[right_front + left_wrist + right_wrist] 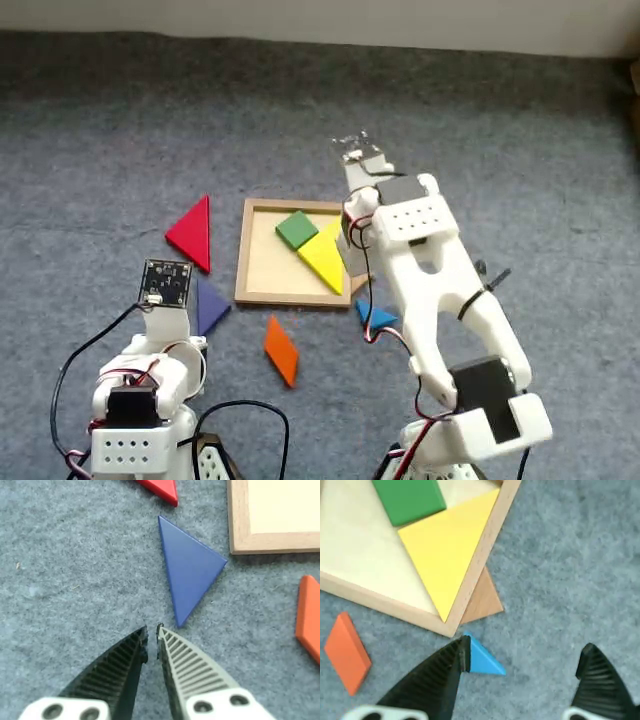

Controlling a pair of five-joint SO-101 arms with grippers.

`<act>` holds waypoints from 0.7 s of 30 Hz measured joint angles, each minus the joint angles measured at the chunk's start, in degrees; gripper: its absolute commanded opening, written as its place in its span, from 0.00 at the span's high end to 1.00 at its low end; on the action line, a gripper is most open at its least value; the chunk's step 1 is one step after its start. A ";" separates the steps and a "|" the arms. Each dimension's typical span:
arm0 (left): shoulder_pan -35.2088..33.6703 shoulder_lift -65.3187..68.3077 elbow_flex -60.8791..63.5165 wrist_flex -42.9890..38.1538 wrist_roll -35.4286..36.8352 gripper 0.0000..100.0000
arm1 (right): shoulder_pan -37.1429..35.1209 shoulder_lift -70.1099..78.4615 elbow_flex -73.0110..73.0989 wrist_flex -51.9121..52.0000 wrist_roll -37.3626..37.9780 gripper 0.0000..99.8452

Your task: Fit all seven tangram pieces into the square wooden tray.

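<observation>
Right gripper (pixel 520 672): I am reading its fingers as spread wide, one just beside the small light-blue wooden triangle (pixel 482 661); closing off-centre is risking a skid. Left gripper (pixel 152 636): fingers nearly touching, empty. Square wooden tray (pixel 486 555): sitting mid-table, holding green square (pixel 407 497) and yellow triangle (pixel 445 550).

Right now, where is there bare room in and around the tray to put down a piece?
Inside the tray, the left half is bare wood, bordered by its left wall, the green square and the yellow triangle. The carpet beyond the tray's far edge is also bare. The near side is crowded: dark blue triangle, orange piece, small blue triangle.
</observation>
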 measured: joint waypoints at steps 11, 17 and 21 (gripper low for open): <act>0.00 0.00 0.00 0.00 0.00 0.95 | -2.11 -10.55 23.47 -12.48 7.03 0.67; 0.00 0.00 0.00 0.00 0.00 0.95 | -4.40 -10.55 28.66 -17.58 8.79 0.67; 0.00 0.00 0.00 0.00 0.00 0.95 | -4.75 -10.64 31.38 -21.27 9.58 0.67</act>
